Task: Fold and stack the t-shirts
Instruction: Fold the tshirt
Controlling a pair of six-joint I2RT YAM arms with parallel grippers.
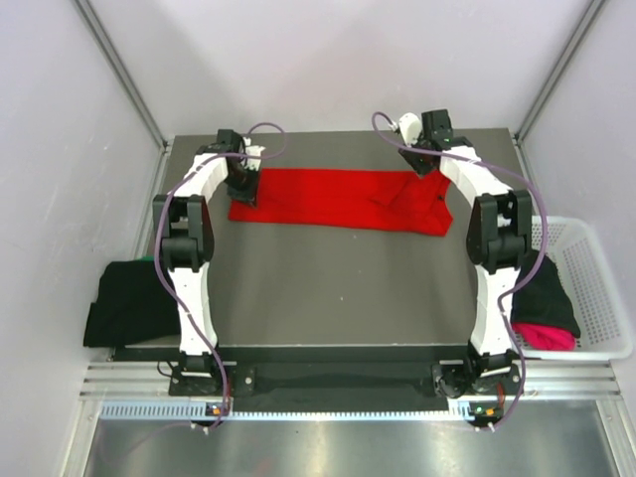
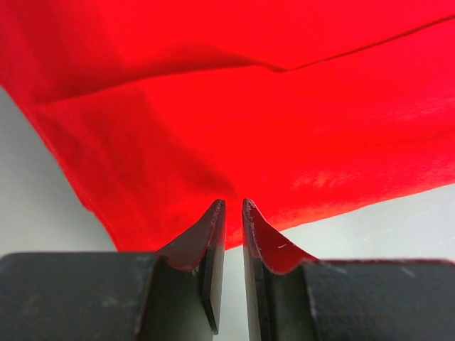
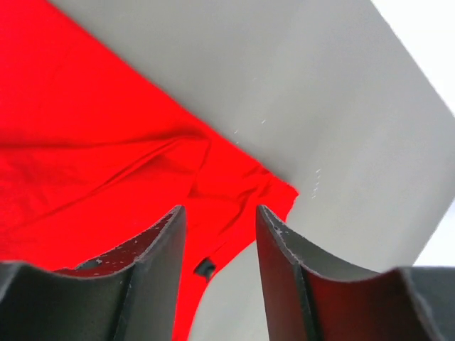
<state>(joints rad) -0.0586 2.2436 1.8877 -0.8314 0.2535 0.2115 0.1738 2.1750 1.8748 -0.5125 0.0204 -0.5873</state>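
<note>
A bright red t-shirt [image 1: 333,199] lies spread in a long band across the far half of the table, its right end bunched and partly folded over. My left gripper [image 1: 245,194] is down at the shirt's left end. In the left wrist view, that gripper [image 2: 232,204] has its jaws a narrow gap apart at the edge of the red cloth [image 2: 234,106], with red cloth and grey table showing between them. My right gripper [image 1: 422,164] hovers over the shirt's far right corner. The right wrist view shows this gripper [image 3: 217,209] open with nothing in it, above the red cloth [image 3: 85,177].
A folded black t-shirt [image 1: 124,303] lies off the table's left edge, with a bit of green [image 1: 149,260] at its top. The white mesh basket [image 1: 596,288] on the right holds a black shirt [image 1: 549,293] and a pink one [image 1: 542,336]. Grey walls close in on both sides.
</note>
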